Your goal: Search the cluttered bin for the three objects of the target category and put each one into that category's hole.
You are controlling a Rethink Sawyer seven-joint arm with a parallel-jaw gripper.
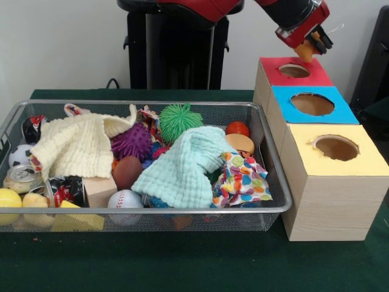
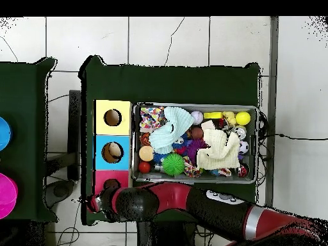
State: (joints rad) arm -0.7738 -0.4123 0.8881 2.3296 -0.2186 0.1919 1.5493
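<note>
Held toy: I see a tan-orange figure (image 1: pixel 306 50) pinched in the gripper (image 1: pixel 311 44), hanging just above the far right edge of the red-topped box.
Gripper: its dark fingers (image 1: pixel 323 38) are pressed onto the tan-orange figure; the red and black arm (image 2: pixel 192 206) reaches in from the robot's side, and in the overhead view it covers the space beside the red top.
Hole: the round cut-out (image 1: pixel 294 70) in the red top (image 2: pixel 102 181) lies just below and to the left of the held toy in the front view; I cannot tell what is inside it.
Other boxes: the blue-topped hole (image 1: pixel 312 104) and yellow-topped hole (image 1: pixel 335 148) sit in line with the red one, touching the bin's side.
Bin: the wire mesh bin (image 1: pixel 182 210) stands on the green counter (image 1: pixel 182 261), beside the boxes.
Remaining toy: I see a pale yellow lumpy figure (image 1: pixel 35 201) at the bin's near left corner in the front view, beside a smooth yellow ball (image 1: pixel 8 199).
Clutter: a cream knitted cloth (image 1: pixel 76 145), a mint cloth (image 1: pixel 182 167), a green spiky ball (image 1: pixel 180 119), a purple spiky ball (image 1: pixel 131 142) and a baseball (image 1: pixel 126 199) lie among them.
</note>
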